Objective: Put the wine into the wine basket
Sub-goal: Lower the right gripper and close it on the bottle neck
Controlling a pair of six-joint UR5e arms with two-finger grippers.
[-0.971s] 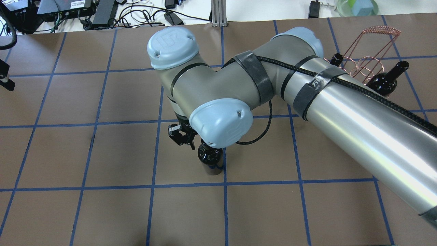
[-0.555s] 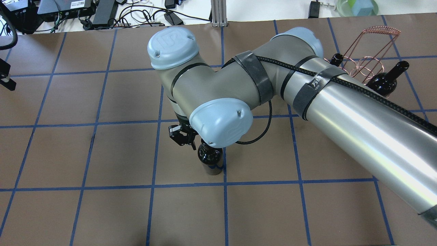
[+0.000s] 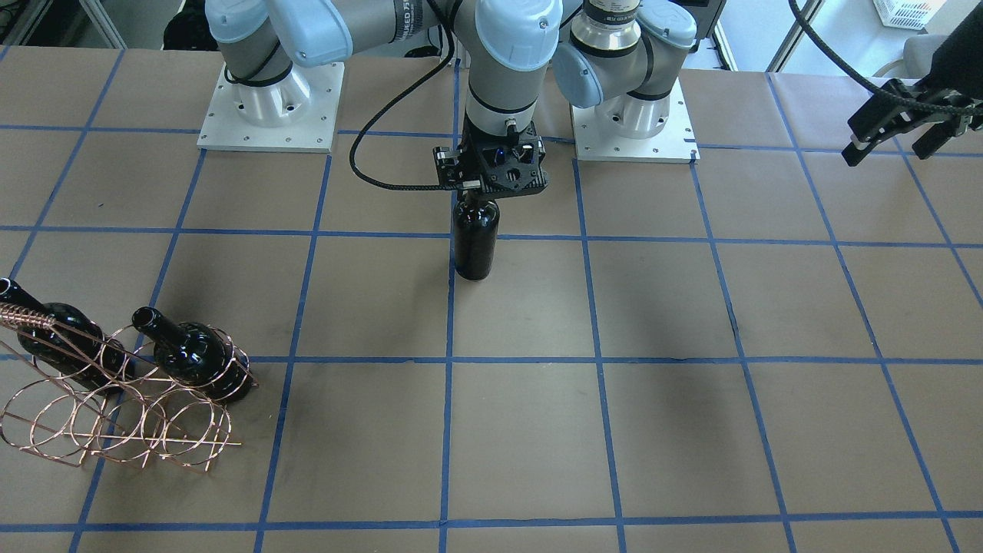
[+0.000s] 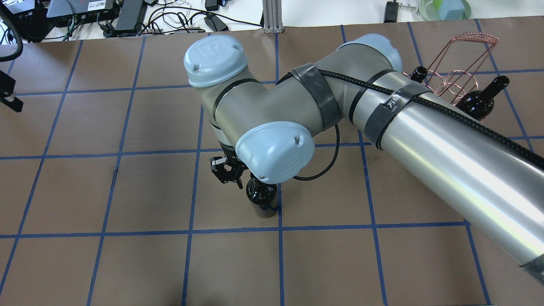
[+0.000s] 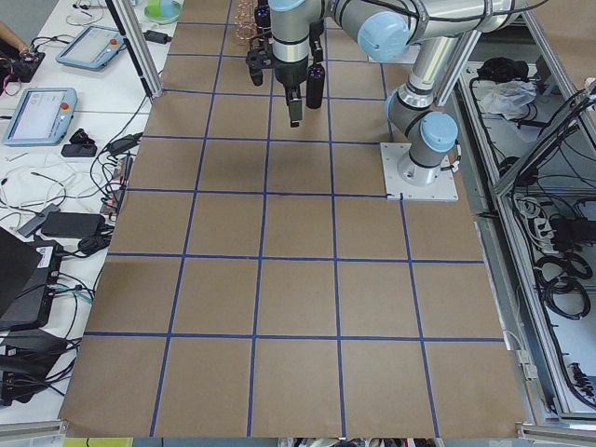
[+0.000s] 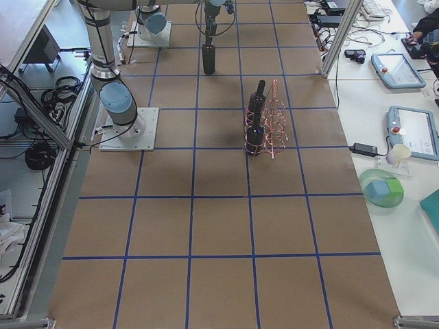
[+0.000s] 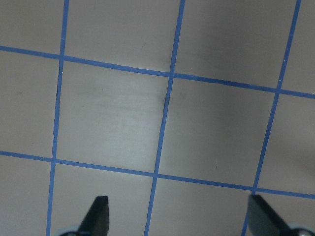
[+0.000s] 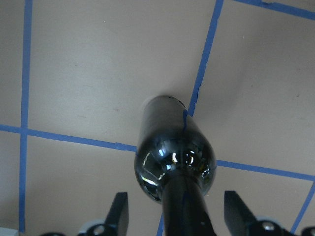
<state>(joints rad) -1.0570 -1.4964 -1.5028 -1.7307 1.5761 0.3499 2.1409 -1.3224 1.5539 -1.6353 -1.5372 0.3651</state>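
Right claw [image 8: 175, 197]: jaws spread and straddling the neck of the wine bottle [image 8: 174, 152]. A gap shows on each side, so nothing is gripped yet. It is probably lined up on the neck because that is the narrowest part to pinch and leaves the body free to drop into a loop. The bottle stands upright on the papered surface [image 8: 88, 73], on a blue tape line near mid-table, well apart from the wine basket [image 3: 123, 418]. Two look-alike bottles [image 3: 196, 355] [image 3: 57, 342] lean among the basket's loops. Left claw [image 7: 177, 198]: wide open, empty, parked off to its own side. Obscured: the overhead view's wrist joint covers the neck. The wrist view crops the bottle mouth. Cannot tell which loop is free.
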